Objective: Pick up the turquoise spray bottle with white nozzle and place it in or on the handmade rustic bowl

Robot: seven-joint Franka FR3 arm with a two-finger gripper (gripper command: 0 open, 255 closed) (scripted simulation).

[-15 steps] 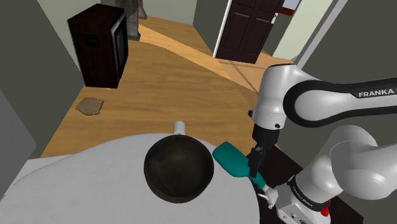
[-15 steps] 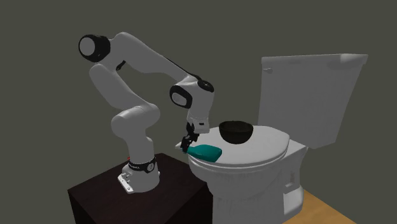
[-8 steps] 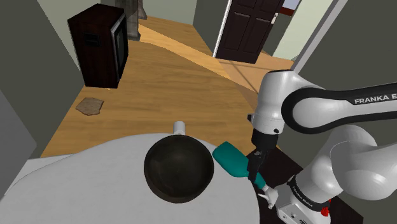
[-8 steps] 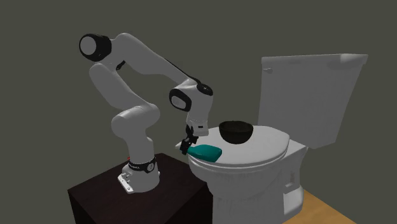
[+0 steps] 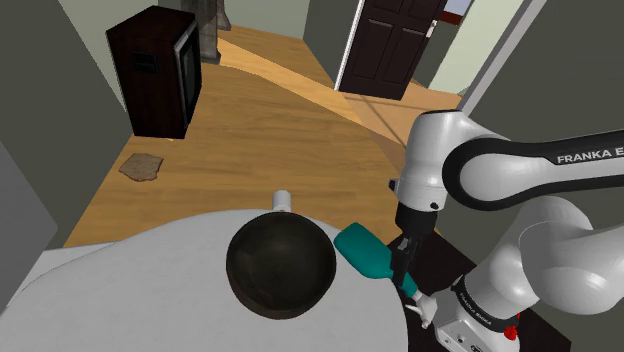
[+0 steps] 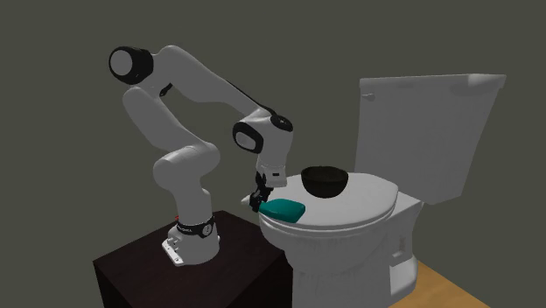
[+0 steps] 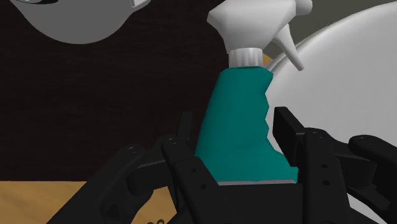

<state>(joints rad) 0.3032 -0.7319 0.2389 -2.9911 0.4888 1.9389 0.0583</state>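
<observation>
The turquoise spray bottle (image 5: 365,255) lies on its side at the edge of the closed white toilet lid (image 5: 150,290), its white nozzle (image 5: 425,305) pointing toward the stand. A dark rustic bowl (image 5: 280,265) sits upright on the lid right beside it, empty. My black gripper (image 5: 402,268) comes down onto the bottle's neck end. In the wrist view the two fingers (image 7: 286,130) press against both sides of the turquoise body (image 7: 238,121), below the nozzle (image 7: 254,19). From the second exterior view the gripper (image 6: 255,203) stands at the bottle (image 6: 284,209), with the bowl (image 6: 325,179) behind it.
The toilet tank (image 6: 429,131) rises behind the lid (image 6: 376,206). My dark stand (image 6: 149,262) is beside the toilet. Across the wooden floor are a dark cabinet (image 5: 155,70), a small flat brown object (image 5: 142,167) and a dark door (image 5: 390,45).
The hand dropped slightly onto the bottle, and the fingers have come together on its body. Bottle and bowl have not moved.
</observation>
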